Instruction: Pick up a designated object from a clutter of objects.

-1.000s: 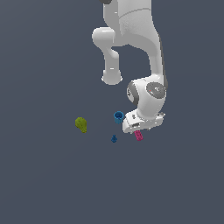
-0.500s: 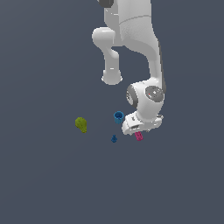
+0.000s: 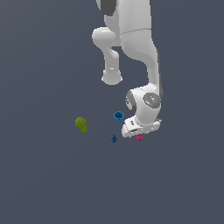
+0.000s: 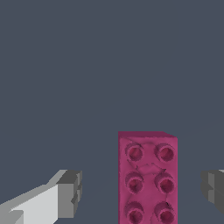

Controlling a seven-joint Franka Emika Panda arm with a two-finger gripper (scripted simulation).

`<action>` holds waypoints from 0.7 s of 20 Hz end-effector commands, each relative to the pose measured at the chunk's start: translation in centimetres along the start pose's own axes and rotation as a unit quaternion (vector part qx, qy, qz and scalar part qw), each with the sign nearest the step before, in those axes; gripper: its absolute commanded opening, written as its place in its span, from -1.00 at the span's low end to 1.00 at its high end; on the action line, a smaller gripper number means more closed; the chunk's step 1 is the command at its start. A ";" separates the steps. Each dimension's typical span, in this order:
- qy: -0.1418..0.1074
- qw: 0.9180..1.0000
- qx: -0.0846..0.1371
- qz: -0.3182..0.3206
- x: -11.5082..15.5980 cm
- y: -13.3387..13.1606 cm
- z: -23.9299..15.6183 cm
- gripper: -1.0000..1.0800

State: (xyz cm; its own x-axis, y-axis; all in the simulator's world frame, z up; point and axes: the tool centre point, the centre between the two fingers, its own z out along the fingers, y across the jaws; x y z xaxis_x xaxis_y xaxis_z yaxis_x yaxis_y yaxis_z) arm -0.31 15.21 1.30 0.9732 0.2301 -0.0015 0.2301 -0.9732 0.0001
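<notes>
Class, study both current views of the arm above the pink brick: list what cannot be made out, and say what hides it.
- Magenta brick: its near end is cut off by the wrist view's edge; in the exterior view the gripper covers most of it.
- Gripper fingers: hidden in the exterior view by the hand's body.
- Small dark-blue piece: too small to identify.

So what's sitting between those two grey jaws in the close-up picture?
The magenta brick, studs up. In the wrist view it stands between the open jaws with bare grey floor on each side, touching neither.
</notes>
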 end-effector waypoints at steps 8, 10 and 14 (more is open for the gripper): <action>0.001 1.000 0.000 0.000 0.1 0.0 0.1 -1.00; 0.001 1.000 0.000 0.000 0.1 0.0 0.1 -1.00; 0.001 1.000 0.000 0.000 0.0 0.1 -0.1 -1.00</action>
State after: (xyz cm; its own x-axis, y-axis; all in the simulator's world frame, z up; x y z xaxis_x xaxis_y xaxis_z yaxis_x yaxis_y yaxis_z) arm -0.33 15.19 1.29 0.9731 0.2302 -0.0010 0.2302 -0.9731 0.0001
